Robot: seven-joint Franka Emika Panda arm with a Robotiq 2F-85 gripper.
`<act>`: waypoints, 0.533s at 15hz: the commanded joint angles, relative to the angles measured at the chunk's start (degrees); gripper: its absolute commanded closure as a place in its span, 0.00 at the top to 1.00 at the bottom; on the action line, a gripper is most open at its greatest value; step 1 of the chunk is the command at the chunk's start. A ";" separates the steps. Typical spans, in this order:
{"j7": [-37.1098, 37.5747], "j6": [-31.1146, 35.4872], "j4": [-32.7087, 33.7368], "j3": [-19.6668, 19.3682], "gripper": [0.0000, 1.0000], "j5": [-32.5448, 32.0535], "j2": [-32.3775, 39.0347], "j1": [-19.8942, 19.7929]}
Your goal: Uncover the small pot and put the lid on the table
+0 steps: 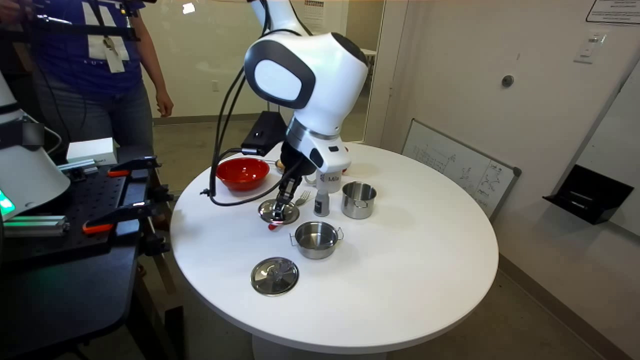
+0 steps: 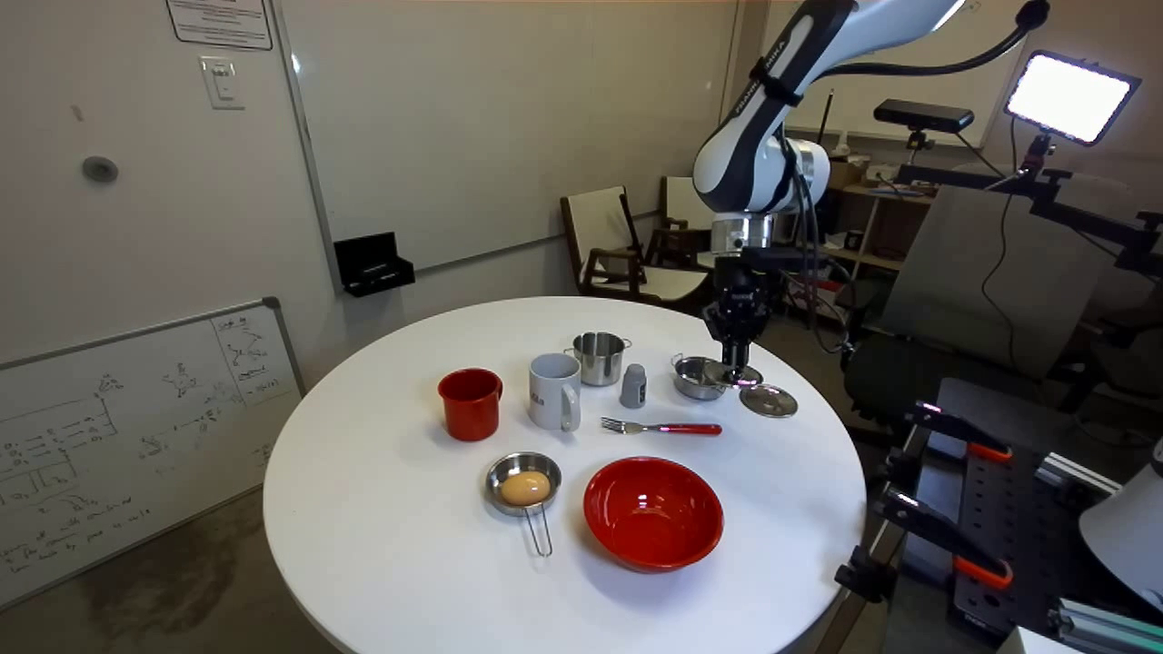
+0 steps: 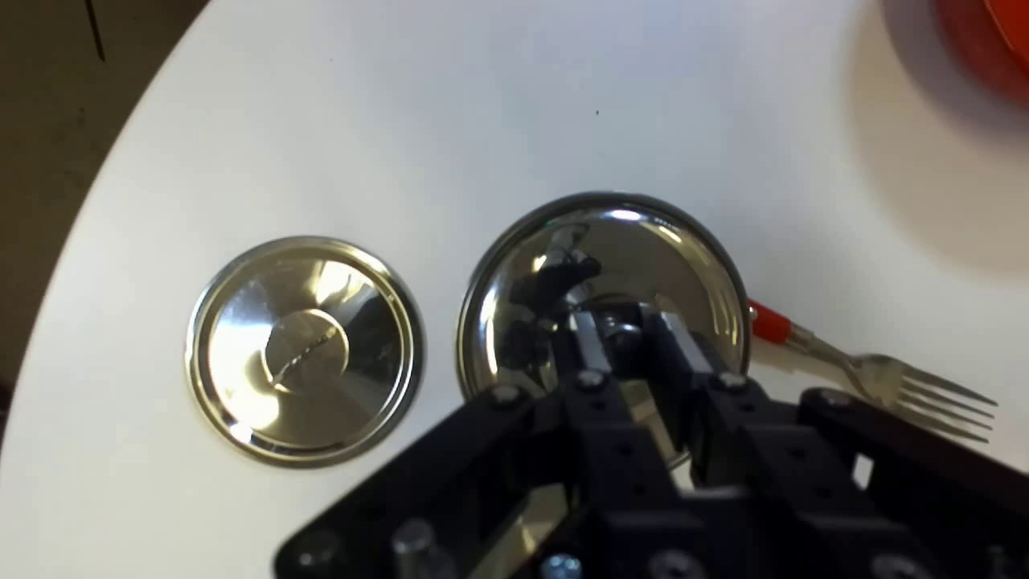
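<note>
Grasping the lid [image 3: 617, 259] at its centre with clenched jaws, mid-frame in the wrist view, above the bench [image 1: 410, 270] and overlapping a fork [image 3: 880, 378] at right. Shows the small pot [image 1: 358, 202] uncovered, just right of centre in an exterior view, and a loose lid [image 1: 274, 276] resting at lower centre.
</note>
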 commanded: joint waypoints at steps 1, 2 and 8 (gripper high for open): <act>-3.41 -0.19 -2.42 0.99 0.09 0.74 0.36 0.31; -3.80 -0.32 -3.12 1.34 0.09 0.83 0.29 0.45; -6.23 -1.27 -5.20 3.34 0.09 3.61 0.58 -1.11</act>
